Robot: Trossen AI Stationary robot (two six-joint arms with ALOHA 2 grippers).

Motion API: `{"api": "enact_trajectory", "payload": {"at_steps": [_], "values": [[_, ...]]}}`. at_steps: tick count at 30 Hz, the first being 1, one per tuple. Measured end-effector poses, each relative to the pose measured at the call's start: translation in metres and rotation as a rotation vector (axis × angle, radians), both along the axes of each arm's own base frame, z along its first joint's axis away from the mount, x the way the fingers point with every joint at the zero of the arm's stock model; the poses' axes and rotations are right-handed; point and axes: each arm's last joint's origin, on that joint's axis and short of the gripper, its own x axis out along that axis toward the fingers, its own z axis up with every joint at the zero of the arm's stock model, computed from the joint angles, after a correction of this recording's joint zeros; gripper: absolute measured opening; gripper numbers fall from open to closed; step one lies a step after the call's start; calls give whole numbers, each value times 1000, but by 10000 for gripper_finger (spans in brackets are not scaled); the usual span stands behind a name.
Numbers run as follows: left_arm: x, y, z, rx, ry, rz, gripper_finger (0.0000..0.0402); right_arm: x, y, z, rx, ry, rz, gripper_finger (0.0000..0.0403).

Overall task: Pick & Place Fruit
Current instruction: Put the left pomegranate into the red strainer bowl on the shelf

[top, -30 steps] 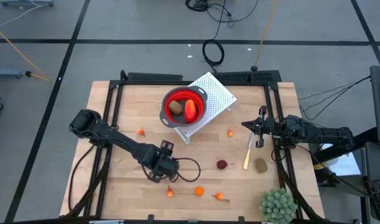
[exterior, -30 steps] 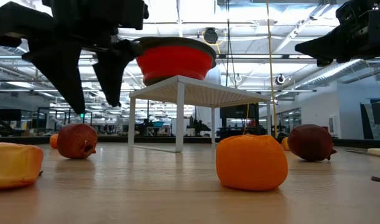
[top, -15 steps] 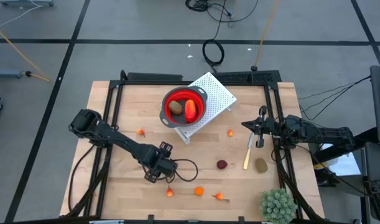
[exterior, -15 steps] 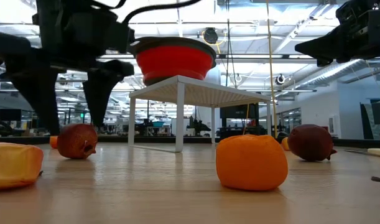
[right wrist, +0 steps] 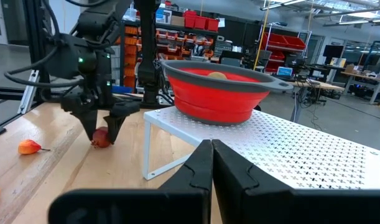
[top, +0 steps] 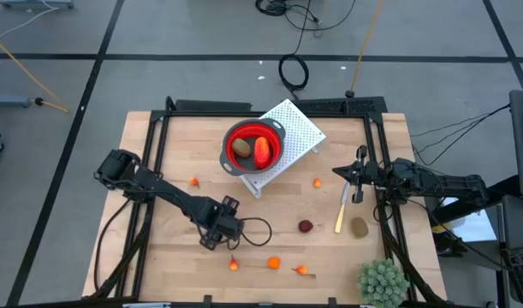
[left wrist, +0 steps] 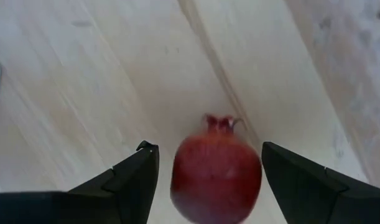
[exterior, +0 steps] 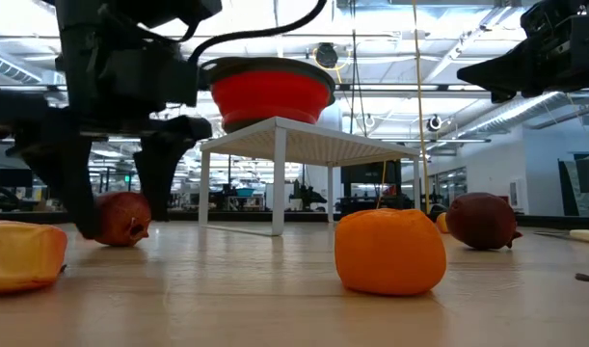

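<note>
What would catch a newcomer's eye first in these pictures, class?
Probably the red bowl on a white perforated stand at the table's far middle, with fruit inside. Next, the left tool, open and lowered around a dark red ball near the front. The right tool waits shut at the right side.

The counter [top: 175, 265] was pale wood with a visible grain. A red bowl [top: 253, 147] with a grey rim sat on a white perforated stand [top: 300, 128]. The pomegranate [left wrist: 216, 177] was dark red; nearby fruit [exterior: 389, 251] was orange.
</note>
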Motion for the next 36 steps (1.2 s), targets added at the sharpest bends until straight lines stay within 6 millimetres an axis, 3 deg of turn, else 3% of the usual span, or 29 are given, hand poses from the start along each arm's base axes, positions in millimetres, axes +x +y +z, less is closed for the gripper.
{"api": "enact_trajectory", "payload": {"at_steps": [20, 30, 36], "values": [[-2, 2, -3, 37, -1, 0, 279, 0, 0, 0, 0, 0, 0, 0], [-2, 1, -3, 20, -1, 0, 183, 0, 0, 0, 0, 0, -1, 0], [-1, 0, 0, 5, -1, 27, 181, 0, 0, 0, 0, 0, 0, 0]]}}
